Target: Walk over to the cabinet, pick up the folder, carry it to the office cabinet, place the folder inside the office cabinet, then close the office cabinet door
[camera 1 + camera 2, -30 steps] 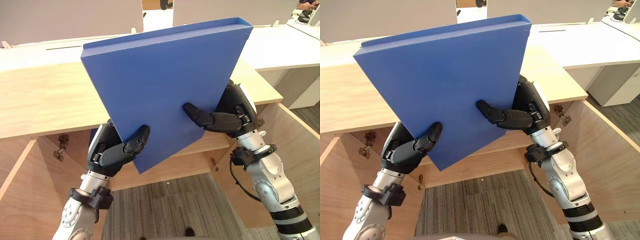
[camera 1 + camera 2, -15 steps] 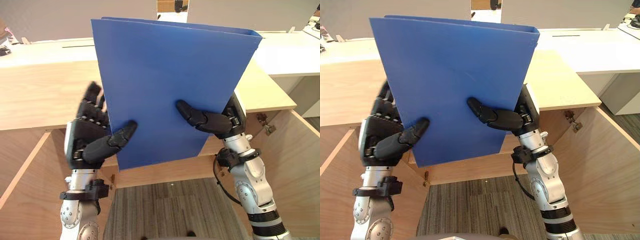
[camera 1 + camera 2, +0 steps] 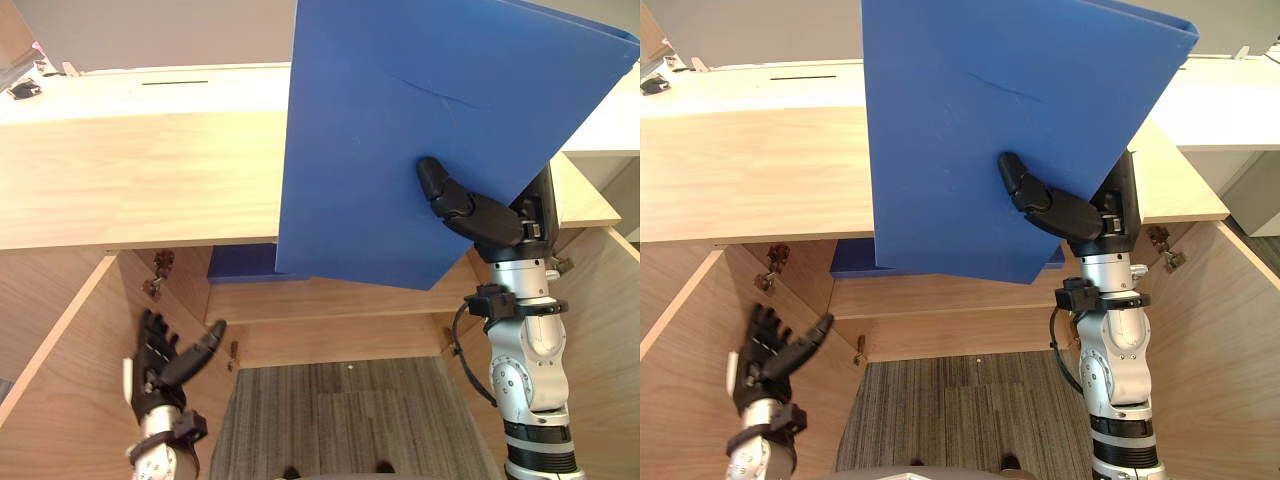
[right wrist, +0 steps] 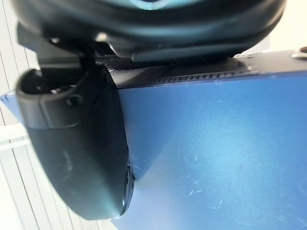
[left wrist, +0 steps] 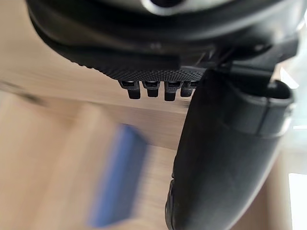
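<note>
The blue folder (image 3: 400, 130) stands upright and raised above the wooden office cabinet's top (image 3: 130, 170). My right hand (image 3: 490, 215) is shut on it near its lower right corner, with the thumb (image 4: 76, 143) pressed across the near face of the folder (image 4: 216, 153) and the fingers hidden behind. My left hand (image 3: 165, 355) hangs low at the left, open with spread fingers, holding nothing, in front of the open cabinet. Its thumb (image 5: 225, 158) shows large in the left wrist view.
Both cabinet doors stand open, the left door (image 3: 60, 350) and the right door (image 3: 610, 330). Another blue item (image 3: 240, 262) lies on the shelf inside, under the top. White desks (image 3: 150, 85) stand behind the cabinet. Grey carpet (image 3: 340, 420) lies below.
My left hand has let go of the folder and dropped low to the left, fingers spread. The right hand alone now holds the folder, raised higher and further right.
</note>
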